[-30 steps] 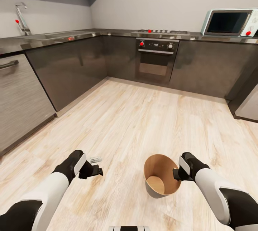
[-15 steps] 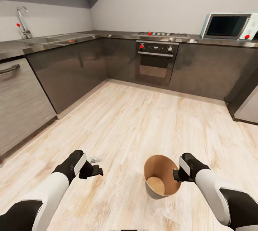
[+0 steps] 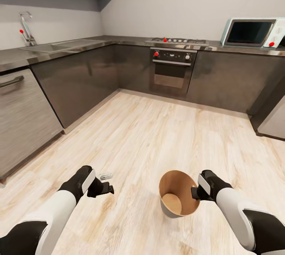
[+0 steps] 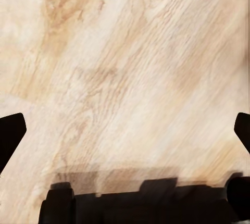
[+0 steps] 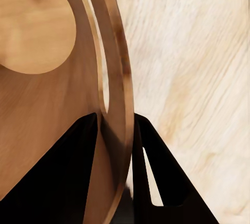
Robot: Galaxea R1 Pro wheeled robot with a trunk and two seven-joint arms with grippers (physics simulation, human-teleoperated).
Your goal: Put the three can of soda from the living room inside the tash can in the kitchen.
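I'm in the kitchen, looking down across a pale wood-plank floor (image 3: 150,136) with long streaky grain. Dark cabinets (image 3: 79,77) wrap round in an L, topped by a dark glossy counter (image 3: 118,40). On my left a sink (image 3: 59,44) is set into it, with a steel tap (image 3: 27,29) behind. In the far run sits a built-in oven (image 3: 171,70) with a hob (image 3: 177,40) above it, and a pale microwave (image 3: 253,33) stands on the counter to the right. The walls are plain grey-white.

The bin (image 3: 179,194) is held up off the floor just ahead of me, right of centre, its coppery inside bare down to the round bottom. My right tool (image 3: 194,192) has clamped onto its rim: in the right wrist view one dark finger (image 5: 57,177) lies inside the wall and the other outside, with the bin (image 5: 62,78) wall pinched between them.

My left tool (image 3: 103,188) hangs low over bare floor, well apart from the bin, its fingers (image 4: 10,133) spread wide with nothing between them. A small silvery bit (image 3: 105,176) shows just beyond it; I cannot tell what it is.
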